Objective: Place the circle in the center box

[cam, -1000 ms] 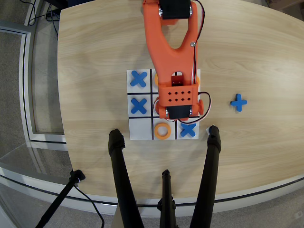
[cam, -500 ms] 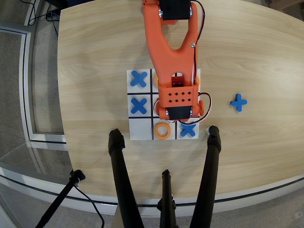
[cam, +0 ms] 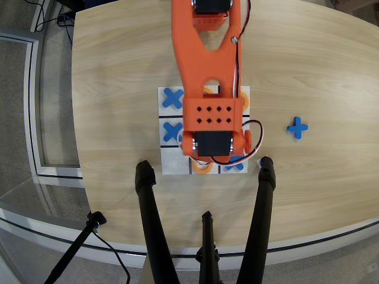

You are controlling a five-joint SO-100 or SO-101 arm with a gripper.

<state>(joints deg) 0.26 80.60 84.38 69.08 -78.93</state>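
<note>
Claw: hidden under the orange arm [cam: 210, 89] in the overhead view; whether its fingers are spread or pressed together cannot be told. The arm's perforated wrist block and black servo sit over the middle and near-middle of the board.

Center box: entirely covered by the arm; what lies in it cannot be told.

Board [cam: 166, 163]: white 3x3 tic-tac-toe grid with black lines, flat on the counter [cam: 118, 71], only its left column and edges showing.

Orange rings: one in the near-middle cell [cam: 203, 168], only its near edge visible below the servo; one at the far-right cell [cam: 244, 99], a sliver at the arm's right side; a trace of another at the far-middle cell [cam: 208, 91], seen through the arm's cut-out.

Blue crosses: one in the far-left cell [cam: 172, 97]; one in the middle-left cell [cam: 170, 131], partly covered; one in the near-right cell [cam: 237, 164], mostly covered; one off the board [cam: 298, 128], well to the right on the bare counter.

Black tripod legs [cam: 151, 219]: rise from the near edge of the view, feet resting just near the board.
</note>
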